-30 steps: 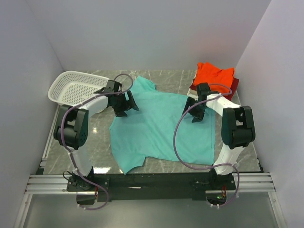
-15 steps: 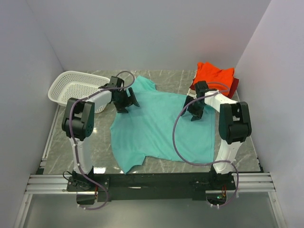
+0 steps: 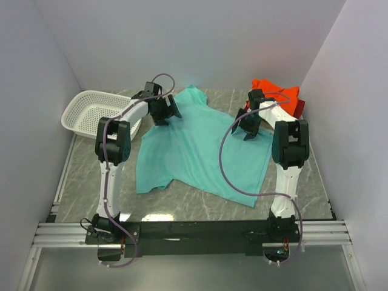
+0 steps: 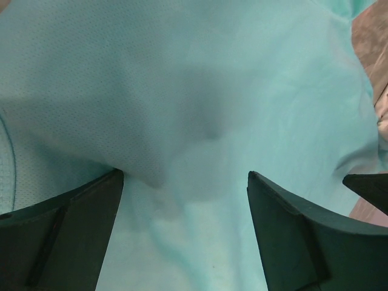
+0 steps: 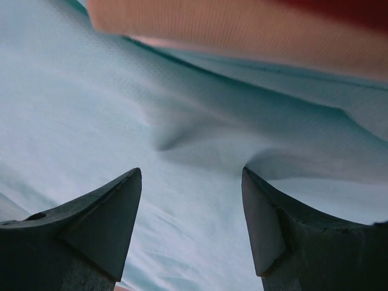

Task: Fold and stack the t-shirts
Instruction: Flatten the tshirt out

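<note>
The teal t-shirt [image 3: 200, 151] lies spread on the marble table, skewed, with its top toward the left. My left gripper [image 3: 165, 112] is low on its back left shoulder area. In the left wrist view the jaws [image 4: 185, 174] stand wide apart, with puckered teal cloth [image 4: 194, 91] between them. My right gripper [image 3: 248, 127] is low on the shirt's back right part. Its jaws [image 5: 191, 170] are also wide apart over teal cloth [image 5: 91, 109]. The folded orange-red shirt [image 3: 276, 96] lies at the back right. A cream cloth edge [image 5: 242, 36] and dark red cloth [image 5: 351, 9] show just beyond my right fingers.
A white mesh basket [image 3: 91, 112] stands at the back left, close to my left arm. Grey walls close in the table at the back and on both sides. The black rail with the arm bases [image 3: 194, 233] runs along the near edge.
Both grippers have moved toward the back wall, and the teal shirt has slid and turned with them. Its front sleeve now lies further from the near edge.
</note>
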Robot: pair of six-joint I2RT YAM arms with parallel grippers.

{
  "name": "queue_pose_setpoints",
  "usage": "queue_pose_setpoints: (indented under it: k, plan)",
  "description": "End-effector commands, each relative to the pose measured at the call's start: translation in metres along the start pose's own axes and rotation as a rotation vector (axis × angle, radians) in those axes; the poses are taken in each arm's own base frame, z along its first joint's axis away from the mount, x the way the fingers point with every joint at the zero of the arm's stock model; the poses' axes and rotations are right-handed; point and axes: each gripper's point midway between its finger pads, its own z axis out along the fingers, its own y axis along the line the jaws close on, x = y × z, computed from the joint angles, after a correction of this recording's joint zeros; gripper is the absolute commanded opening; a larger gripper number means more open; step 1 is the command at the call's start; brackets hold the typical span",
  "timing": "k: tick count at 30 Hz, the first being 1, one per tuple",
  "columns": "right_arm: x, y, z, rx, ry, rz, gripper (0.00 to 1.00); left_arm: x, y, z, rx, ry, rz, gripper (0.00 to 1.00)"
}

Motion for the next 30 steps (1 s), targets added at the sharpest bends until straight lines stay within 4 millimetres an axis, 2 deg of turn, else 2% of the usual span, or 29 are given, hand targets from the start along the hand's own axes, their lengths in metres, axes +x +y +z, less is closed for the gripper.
queue_pose_setpoints:
  k: [1,5,8,10,11,14,15,16,18,19,20,21,22,24,25,26,28,29,30]
  plan:
    - [-0.014,-0.001,-0.006,0.013,0.005,0.001,0.73,-0.001,0.003,0.015,0.014,0.027,0.037,0.9]
    - [-0.022,0.0,-0.006,0.006,-0.002,0.006,0.73,-0.012,-0.017,0.016,0.089,0.008,0.049,0.9]
    - [-0.026,0.003,-0.012,-0.01,-0.021,0.001,0.73,-0.015,-0.03,0.01,0.129,-0.003,0.073,0.9]
    - [-0.029,0.006,-0.02,-0.024,-0.041,-0.007,0.73,-0.017,-0.044,-0.001,0.155,-0.018,0.098,0.9]
    - [-0.029,0.009,-0.024,-0.038,-0.047,-0.015,0.73,-0.02,-0.056,-0.013,0.17,-0.038,0.118,0.9]
    - [-0.032,0.014,-0.039,-0.057,-0.082,-0.023,0.73,-0.022,-0.069,-0.033,0.174,-0.082,0.145,0.9]
    - [-0.031,0.015,-0.041,-0.06,-0.083,-0.025,0.73,-0.02,-0.078,-0.05,0.184,-0.103,0.158,0.9]
    - [-0.032,0.016,-0.048,-0.067,-0.099,-0.031,0.73,-0.022,-0.083,-0.059,0.192,-0.127,0.167,0.91]
    - [-0.028,0.016,-0.052,-0.075,-0.101,-0.035,0.73,-0.017,-0.088,-0.083,0.17,-0.167,0.179,0.9]
    - [-0.028,0.017,-0.06,-0.082,-0.114,-0.038,0.73,-0.013,-0.085,-0.089,0.148,-0.174,0.18,0.9]
    - [-0.027,0.018,-0.062,-0.088,-0.12,-0.038,0.73,-0.01,-0.091,-0.107,0.144,-0.2,0.192,0.9]
    - [-0.019,0.015,-0.061,-0.087,-0.105,-0.036,0.73,0.001,-0.075,-0.105,0.081,-0.193,0.18,0.89]
    - [-0.019,0.019,-0.068,-0.102,-0.125,-0.042,0.73,0.01,-0.068,-0.109,0.053,-0.188,0.181,0.88]
    - [-0.008,0.016,-0.067,-0.106,-0.116,-0.043,0.73,0.031,-0.049,-0.121,-0.026,-0.196,0.177,0.86]
    - [-0.006,0.017,-0.073,-0.115,-0.129,-0.048,0.73,0.04,-0.041,-0.124,-0.052,-0.188,0.159,0.83]
    - [-0.002,0.016,-0.074,-0.117,-0.128,-0.048,0.72,0.061,-0.025,-0.13,-0.09,-0.164,0.143,0.81]
    - [0.009,0.014,-0.075,-0.125,-0.126,-0.053,0.72,0.077,-0.006,-0.138,-0.145,-0.168,0.099,0.76]
    - [0.013,0.014,-0.075,-0.127,-0.124,-0.054,0.72,0.096,0.008,-0.146,-0.168,-0.156,0.08,0.75]
    - [0.02,0.01,-0.071,-0.123,-0.114,-0.051,0.72,0.104,0.017,-0.151,-0.186,-0.157,0.063,0.73]
